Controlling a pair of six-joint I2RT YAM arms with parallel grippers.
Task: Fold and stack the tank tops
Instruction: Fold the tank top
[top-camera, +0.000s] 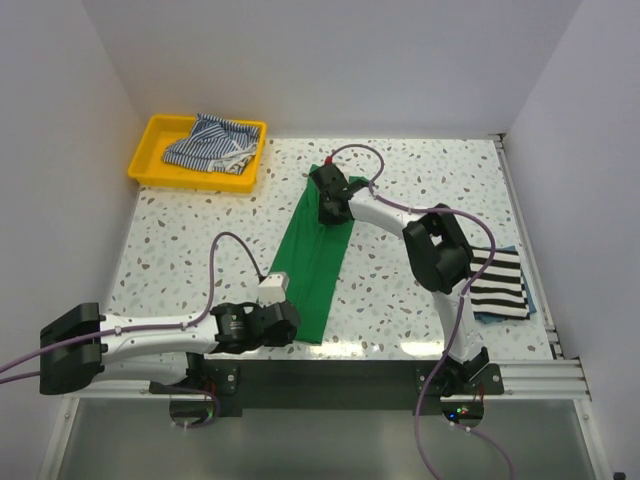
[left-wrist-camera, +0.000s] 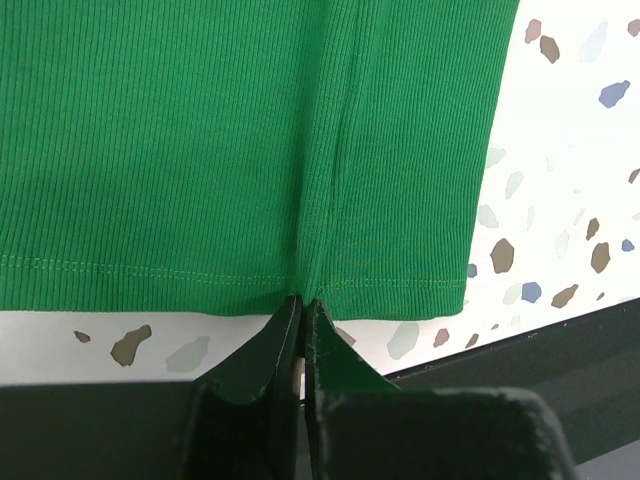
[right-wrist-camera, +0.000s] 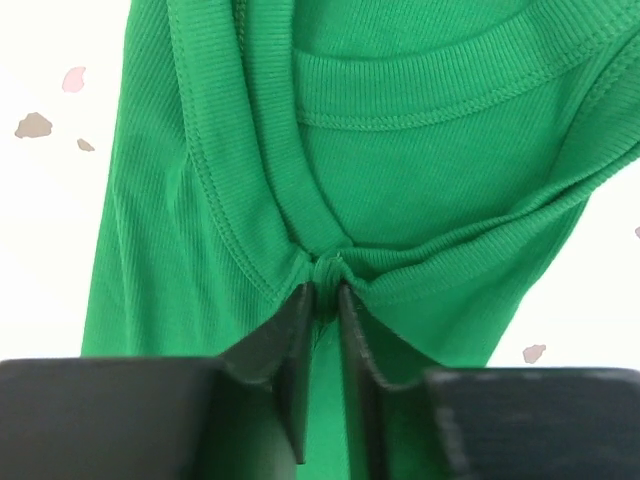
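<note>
The green tank top (top-camera: 318, 262), laid lengthwise on the table (top-camera: 430, 190), was pinched at its hem by the all-but-closed left gripper (left-wrist-camera: 303, 305) and at its bunched straps by the narrowly parted right gripper (right-wrist-camera: 328, 290), and even tension was judged necessary for a flat fold.

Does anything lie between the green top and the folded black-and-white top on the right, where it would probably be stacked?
Only the right arm: its elbow stands between the green top and the black-and-white top. No loose object shows on the table between them.
</note>
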